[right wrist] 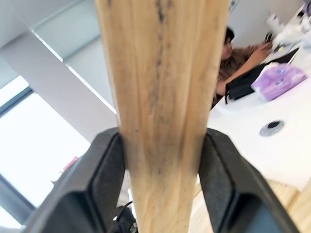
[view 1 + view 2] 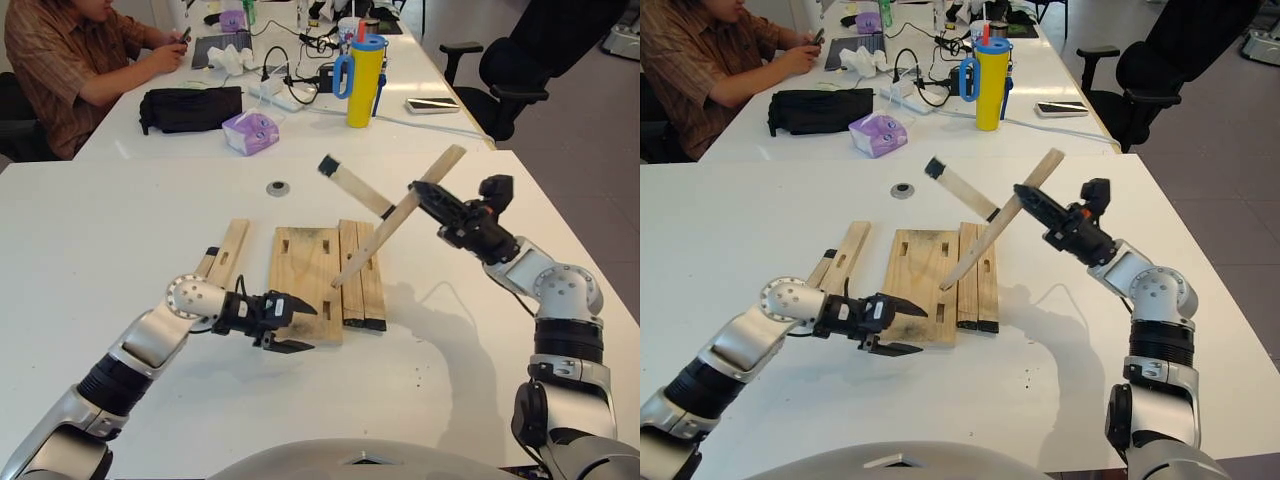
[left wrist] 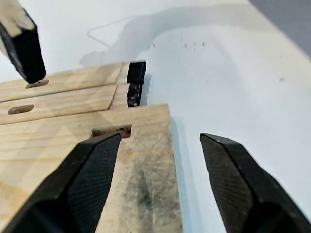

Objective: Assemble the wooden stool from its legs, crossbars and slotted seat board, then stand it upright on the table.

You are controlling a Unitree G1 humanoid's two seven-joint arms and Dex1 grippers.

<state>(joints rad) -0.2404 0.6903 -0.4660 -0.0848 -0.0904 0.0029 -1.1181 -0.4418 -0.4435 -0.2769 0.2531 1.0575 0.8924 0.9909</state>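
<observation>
Landmark: seat board (image 2: 300, 270), flat on the white table (image 2: 120, 250).

- Seat board: the widest piece, pale raw wood with visible grain and grey smudges. It is rectangular, with small oblong slots cut near its ends.
- Pair of slats (image 2: 368, 295): touching the seat board's right edge and lying parallel to it. Same wood, slotted, with black caps on the near ends.
- Two slats side by side: just left of the seat board and apart from it, narrow, angled slightly.
- Leg (image 2: 365, 250): a long square-section stick, tilted. Its high end is up to the right of the seat board. Its low end, black-capped in the left wrist view, is down over the seam between board and pair of slats. I cannot tell if it touches.
- Second leg (image 2: 355, 185): beyond the seat board, ending at the first, with a black cap on its far end. I cannot tell if the two are joined.
- My right gripper (image 2: 422, 197): clamped on the leg's upper part, with dark fingers (image 1: 104, 184) pressed flat against both sides.
- My left gripper (image 2: 312, 328): spread wide and holding nothing. It is at the seat board's near corner, one finger (image 3: 82, 184) over the wood and the other over bare table.
- Well beyond the seat board: a round metal grommet (image 2: 278, 188), a purple tissue pack (image 2: 250, 130), a black pouch (image 2: 190, 105) and a yellow bottle (image 2: 365, 70) with a blue handle.
- The print on the tissue pack is too small to read.
</observation>
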